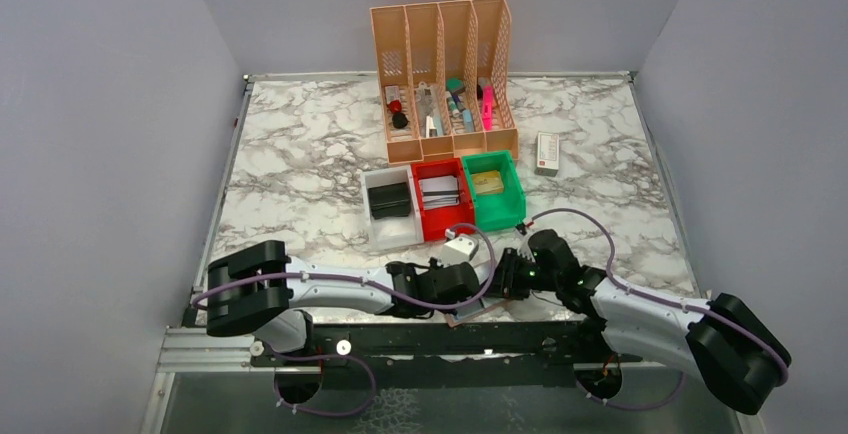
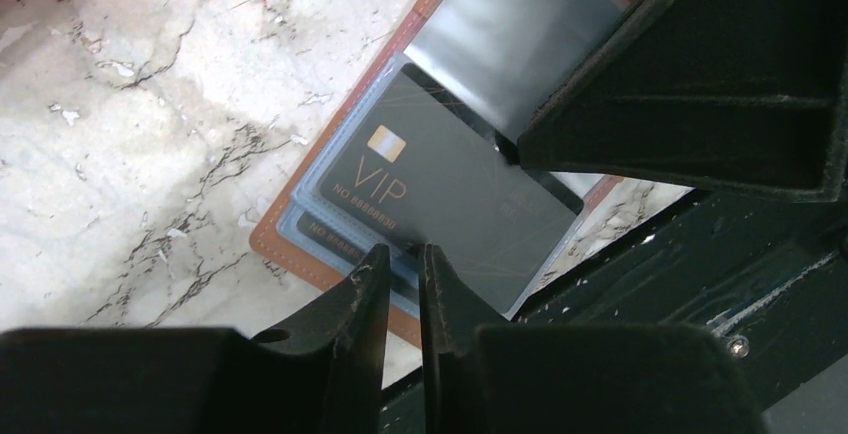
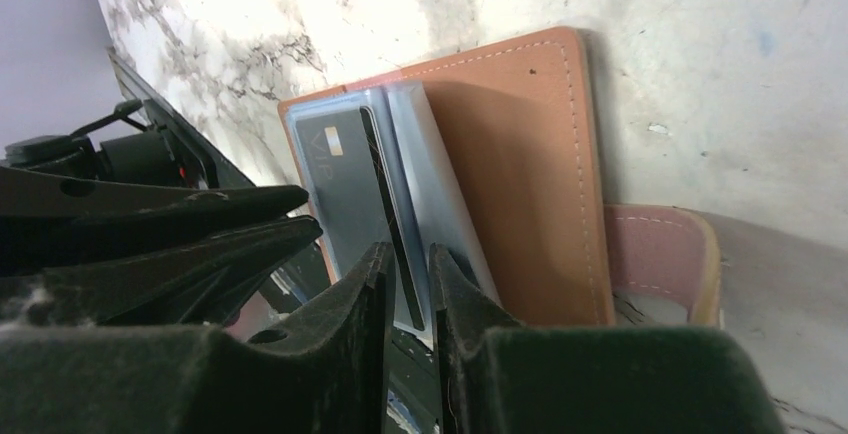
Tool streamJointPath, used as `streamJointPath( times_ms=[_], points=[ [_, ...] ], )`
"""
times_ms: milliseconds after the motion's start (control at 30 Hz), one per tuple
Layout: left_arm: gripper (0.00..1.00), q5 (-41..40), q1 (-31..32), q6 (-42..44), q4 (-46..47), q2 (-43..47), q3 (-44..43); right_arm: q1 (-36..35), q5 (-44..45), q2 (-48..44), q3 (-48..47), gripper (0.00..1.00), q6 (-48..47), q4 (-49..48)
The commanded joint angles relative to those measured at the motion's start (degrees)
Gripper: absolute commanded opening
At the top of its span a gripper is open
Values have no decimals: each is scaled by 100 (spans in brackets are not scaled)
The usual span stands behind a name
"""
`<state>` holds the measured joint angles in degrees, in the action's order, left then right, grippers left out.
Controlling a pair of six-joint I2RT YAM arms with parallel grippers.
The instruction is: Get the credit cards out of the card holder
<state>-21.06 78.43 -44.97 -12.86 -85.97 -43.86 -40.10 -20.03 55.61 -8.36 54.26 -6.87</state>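
Note:
The tan-brown card holder (image 2: 290, 254) lies flat at the table's near edge, and only a sliver (image 1: 466, 318) of it shows under both grippers in the top view. A dark VIP credit card (image 2: 440, 184) sticks partly out of its bluish clear pocket. A second card (image 2: 330, 237) shows beneath it. My left gripper (image 2: 403, 249) has its tips at the VIP card's edge, jaws a narrow gap apart with nothing seen between them. My right gripper (image 3: 410, 249) faces the holder (image 3: 520, 174) from the other side, slightly open, the card (image 3: 340, 184) just beyond its tips.
Behind stand a white bin (image 1: 372, 216) with a black case, a red bin (image 1: 440, 216) and a green bin (image 1: 497, 209). An orange file organizer (image 1: 445, 74) is further back, and a small white box (image 1: 547, 152) is at the right. A pink stitched piece (image 3: 660, 254) lies beside the holder. A black rail (image 1: 450, 339) borders the near edge.

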Motion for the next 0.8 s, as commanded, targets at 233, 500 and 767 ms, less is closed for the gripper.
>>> streamJointPath(
  times_ms=[233,500,767],
  points=[
    [21,175,34,-21,-91,85,209,19,-644,736,-124,21,-291,-616],
    [8,192,58,-90,-72,-240,199,20,-469,469,-52,1,-143,-595],
    [0,181,67,-161,-94,-428,358,37,-38,-206,-124,1,-239,88]
  ],
)
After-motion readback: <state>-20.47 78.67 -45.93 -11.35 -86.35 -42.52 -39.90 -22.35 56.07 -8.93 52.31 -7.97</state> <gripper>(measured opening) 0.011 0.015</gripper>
